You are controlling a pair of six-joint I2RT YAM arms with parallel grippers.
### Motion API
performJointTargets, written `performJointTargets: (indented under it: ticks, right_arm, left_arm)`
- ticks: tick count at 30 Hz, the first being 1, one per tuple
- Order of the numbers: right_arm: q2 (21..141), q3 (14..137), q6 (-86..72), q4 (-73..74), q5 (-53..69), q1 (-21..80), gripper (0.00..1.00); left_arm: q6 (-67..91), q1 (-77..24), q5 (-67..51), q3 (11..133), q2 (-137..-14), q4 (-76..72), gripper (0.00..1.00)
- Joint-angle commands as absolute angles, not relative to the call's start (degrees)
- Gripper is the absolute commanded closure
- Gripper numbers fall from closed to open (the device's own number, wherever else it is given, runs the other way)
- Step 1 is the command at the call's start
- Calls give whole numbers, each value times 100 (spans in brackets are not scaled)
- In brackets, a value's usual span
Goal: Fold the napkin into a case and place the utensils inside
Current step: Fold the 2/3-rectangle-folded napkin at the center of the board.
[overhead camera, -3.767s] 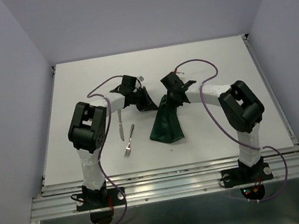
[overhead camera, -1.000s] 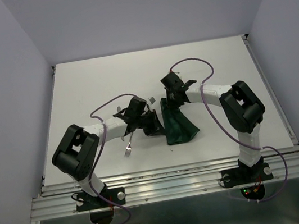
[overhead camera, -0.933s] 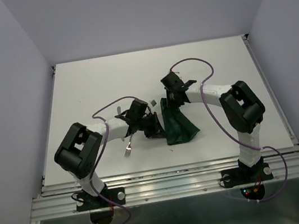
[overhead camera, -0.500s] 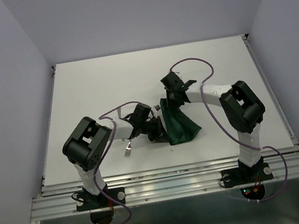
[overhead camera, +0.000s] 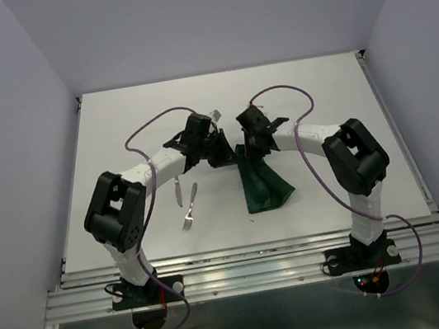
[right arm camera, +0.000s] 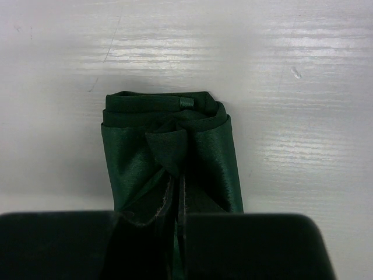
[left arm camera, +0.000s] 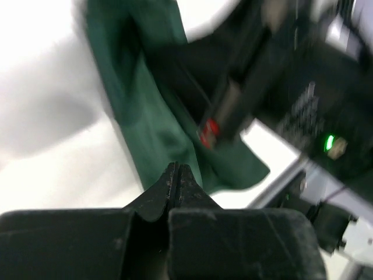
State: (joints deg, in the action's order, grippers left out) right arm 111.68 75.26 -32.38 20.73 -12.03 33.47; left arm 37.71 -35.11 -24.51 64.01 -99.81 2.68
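The dark green napkin (overhead camera: 263,184) lies bunched in a narrow strip at the table's middle, its far end lifted. My right gripper (overhead camera: 248,145) is shut on that far end. In the right wrist view the cloth (right arm camera: 169,146) is pinched between the fingers (right arm camera: 178,186). My left gripper (overhead camera: 219,149) is just left of the napkin's far end, jaws shut with nothing showing between them (left arm camera: 178,170). The blurred left wrist view shows the cloth (left arm camera: 145,116) beyond the tips. The knife (overhead camera: 177,189) and fork (overhead camera: 189,207) lie on the table left of the napkin.
The white table (overhead camera: 114,131) has raised rails along its sides and a metal frame at the near edge. The two wrists are close together over the napkin's far end. Purple cables loop above both forearms.
My left gripper has swung from the napkin's near left side up to its far end beside the right gripper. The napkin lies about as wide as before. The right gripper has held its place.
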Motion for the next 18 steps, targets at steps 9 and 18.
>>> performJointTargets:
  ticks: [9, 18]
  right_arm:
    - [11074, 7479, -3349, 2083, -1064, 3384, 99]
    - [11030, 7488, -3340, 2092, -1063, 3384, 99]
  left_arm:
    - [3691, -2980, -2346, 7549, -11073, 44, 100]
    - [3876, -2979, -2628, 7602, -11381, -378, 100]
